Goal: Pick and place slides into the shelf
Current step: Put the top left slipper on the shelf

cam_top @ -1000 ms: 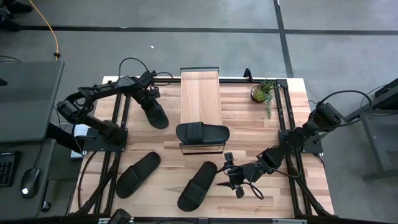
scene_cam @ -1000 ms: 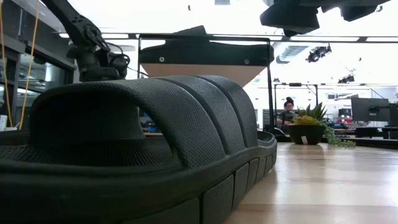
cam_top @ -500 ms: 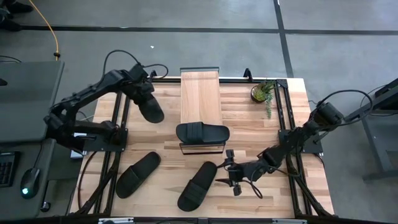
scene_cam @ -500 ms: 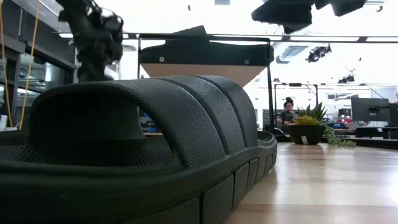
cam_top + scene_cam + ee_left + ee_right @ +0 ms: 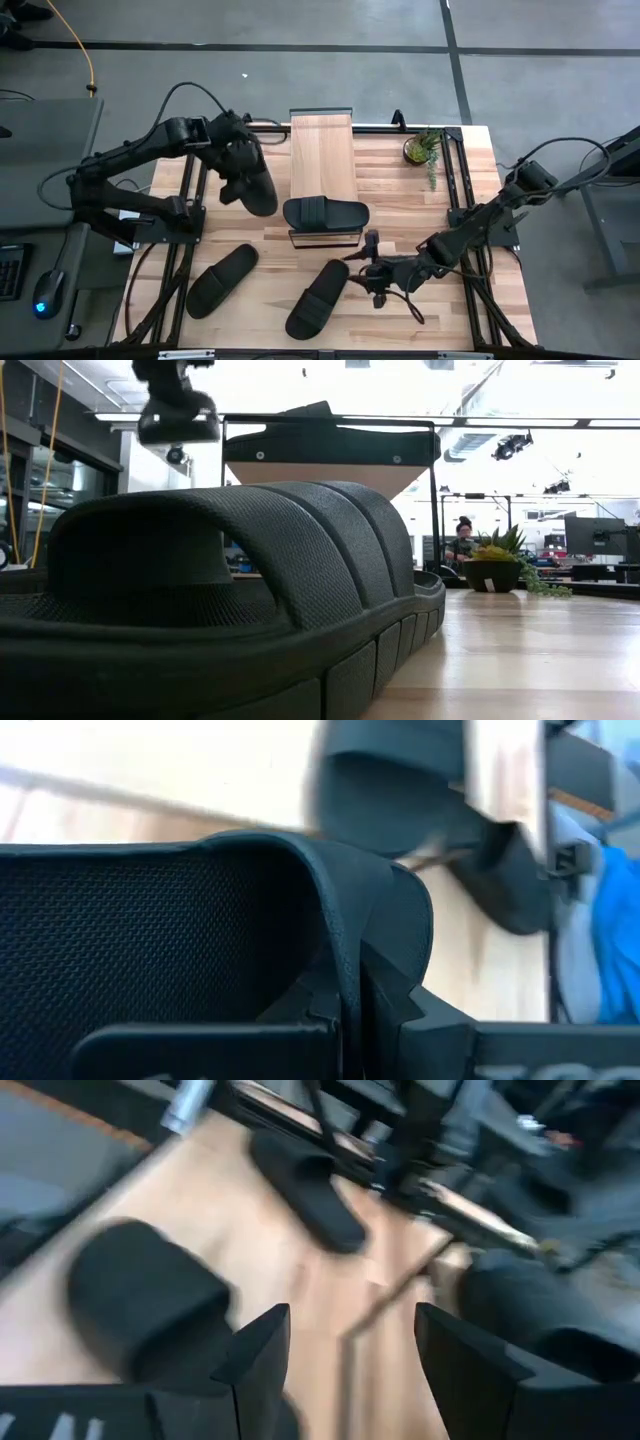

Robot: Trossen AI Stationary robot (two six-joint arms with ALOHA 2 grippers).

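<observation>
Now the left end effector (image 5: 243,172) is clamped on one of the slides, a black sandal (image 5: 256,190) which it holds above the bench (image 5: 400,200), just beside the left long edge of the shelf (image 5: 322,160); in the left wrist view the ribbed strap (image 5: 200,940) of this sandal fills the picture, so the grip seems to be on the strap; the right end effector (image 5: 372,268) has its fingers (image 5: 262,1355) spread apart with nothing between them, and it hangs well above the bench next to the sandal (image 5: 318,298) that lies in front of the shelf.

As I judge it, the task is about one quarter done; one sandal (image 5: 325,213) sits across the near end of the shelf; one is in the air; two are not yet picked, the one near the right end effector and another (image 5: 221,280) to the left of it.

For room, the far part of the shelf plank is bare, so the carried sandal has a place behind the first one; the plank is narrow, so the sole may overhang its edges; a small plant (image 5: 421,149) stands by the far right corner, well apart from both arms.
</observation>
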